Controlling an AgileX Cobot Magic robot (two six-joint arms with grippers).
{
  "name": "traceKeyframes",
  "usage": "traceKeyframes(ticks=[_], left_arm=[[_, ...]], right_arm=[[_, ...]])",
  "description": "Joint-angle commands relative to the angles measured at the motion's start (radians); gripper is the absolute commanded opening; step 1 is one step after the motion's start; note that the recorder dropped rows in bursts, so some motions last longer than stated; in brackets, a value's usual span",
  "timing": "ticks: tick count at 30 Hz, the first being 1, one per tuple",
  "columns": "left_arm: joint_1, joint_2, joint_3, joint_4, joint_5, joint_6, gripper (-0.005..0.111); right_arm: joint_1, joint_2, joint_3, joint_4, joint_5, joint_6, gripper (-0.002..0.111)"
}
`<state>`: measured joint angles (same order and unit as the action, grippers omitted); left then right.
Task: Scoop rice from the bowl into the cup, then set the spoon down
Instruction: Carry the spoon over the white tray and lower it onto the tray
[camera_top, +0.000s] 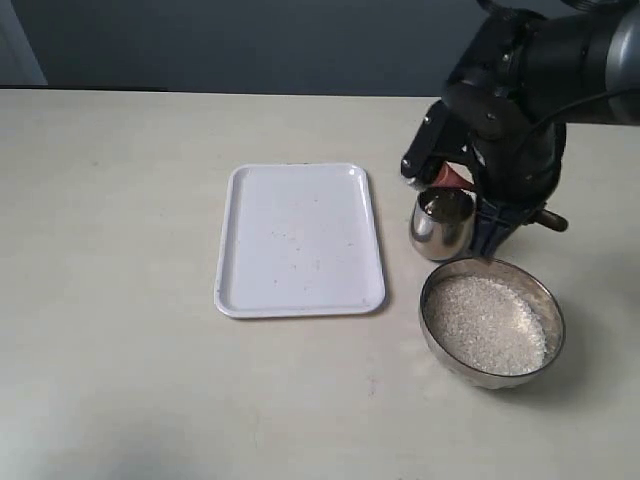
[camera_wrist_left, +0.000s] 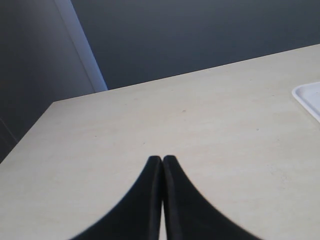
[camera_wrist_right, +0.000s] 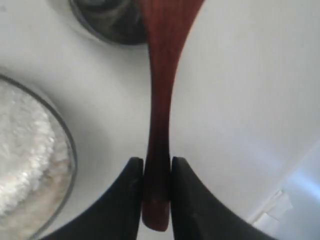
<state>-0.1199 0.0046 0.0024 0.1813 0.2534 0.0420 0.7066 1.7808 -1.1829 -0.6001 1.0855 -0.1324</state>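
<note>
The wide steel bowl (camera_top: 493, 321) stands at the right front, full of white rice (camera_top: 487, 322). Just behind it is the small steel cup (camera_top: 441, 222). My right gripper (camera_wrist_right: 157, 165) is shut on the handle of the reddish-brown wooden spoon (camera_wrist_right: 160, 100), whose oval end (camera_top: 452, 178) hangs over the cup's mouth. In the right wrist view the cup (camera_wrist_right: 107, 20) lies beyond the spoon and the bowl (camera_wrist_right: 67, 150) with rice (camera_wrist_right: 22, 150) is off to one side. My left gripper (camera_wrist_left: 162, 159) is shut on nothing, above bare table, out of the exterior view.
A white rectangular tray (camera_top: 300, 240) lies left of the cup with a few stray specks on it; its corner (camera_wrist_left: 307, 97) shows in the left wrist view. The right arm's dark bulk (camera_top: 530, 90) hangs over the back right of the table.
</note>
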Motion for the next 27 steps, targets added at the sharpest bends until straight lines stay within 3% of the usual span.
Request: traceKeyframes(ticks=[1,5,9,16,27], left_arm=[[0.001,-0.005,-0.002,-0.004,-0.014,-0.006,0.001],[0.001,-0.005,-0.002,-0.004,-0.014,-0.006,0.001],[0.001,-0.005,-0.002,-0.004,-0.014,-0.006,0.001],[0.001,-0.005,-0.002,-0.004,-0.014,-0.006,0.001],[0.001,-0.005,-0.002,-0.004,-0.014,-0.006,0.001]], right_arm=[[0.022,-0.009,-0.124,0.175,-0.066,-0.004,-0.001],[0.022,0.011,-0.241,0.389,-0.126,-0.024,-0.001],[0.022,0.111,-0.374,0.511,0.005,-0.117,-0.001],[0.022,0.295,-0.553,0.600,0.136,-0.138,-0.001],[0.022,0.505,-0.743,0.679,0.136,-0.144,-0.001]])
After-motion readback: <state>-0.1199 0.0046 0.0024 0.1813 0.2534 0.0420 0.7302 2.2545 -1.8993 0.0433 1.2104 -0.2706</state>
